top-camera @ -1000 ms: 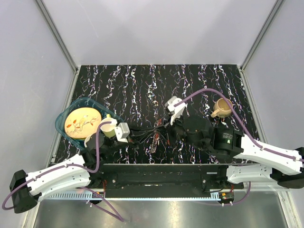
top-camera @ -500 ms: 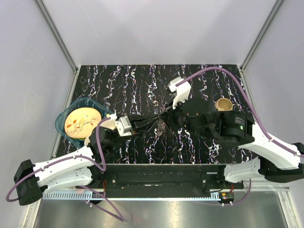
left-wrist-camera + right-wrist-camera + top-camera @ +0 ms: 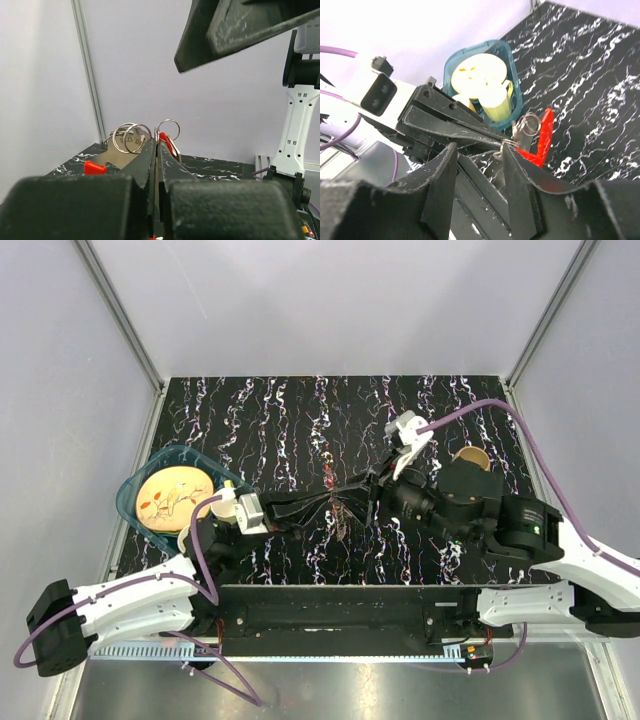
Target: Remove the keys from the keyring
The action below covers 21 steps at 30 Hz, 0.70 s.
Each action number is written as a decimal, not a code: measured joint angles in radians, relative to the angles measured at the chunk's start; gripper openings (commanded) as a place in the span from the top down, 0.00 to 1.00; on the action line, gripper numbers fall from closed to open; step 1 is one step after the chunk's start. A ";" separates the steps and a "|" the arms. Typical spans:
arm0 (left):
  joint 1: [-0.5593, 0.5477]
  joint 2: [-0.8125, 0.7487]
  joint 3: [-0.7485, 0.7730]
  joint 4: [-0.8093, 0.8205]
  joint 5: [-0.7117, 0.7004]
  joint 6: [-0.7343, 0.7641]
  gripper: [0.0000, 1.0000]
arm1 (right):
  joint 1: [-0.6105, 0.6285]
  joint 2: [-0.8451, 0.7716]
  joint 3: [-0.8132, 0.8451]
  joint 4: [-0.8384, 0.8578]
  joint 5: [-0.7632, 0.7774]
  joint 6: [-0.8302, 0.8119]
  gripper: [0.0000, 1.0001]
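Over the table [image 3: 290,420] the left claw [image 3: 156,148] is pinched shut on the keyring [image 3: 168,131], keys [image 3: 339,521] hanging beneath, while the right claw [image 3: 479,167] stands apart just beside the bunch.

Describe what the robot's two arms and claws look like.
The left arm and right arm have white shell links with black joints, and a purple cable loops along each. A small green light glows on the right arm. The left claw and right claw have long, flat, tapering black fingers, scuffed pale along the edges.
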 measured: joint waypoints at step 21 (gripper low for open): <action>0.006 -0.077 -0.005 0.027 0.087 -0.040 1.00 | 0.001 -0.183 -0.331 0.232 -0.197 -0.500 0.20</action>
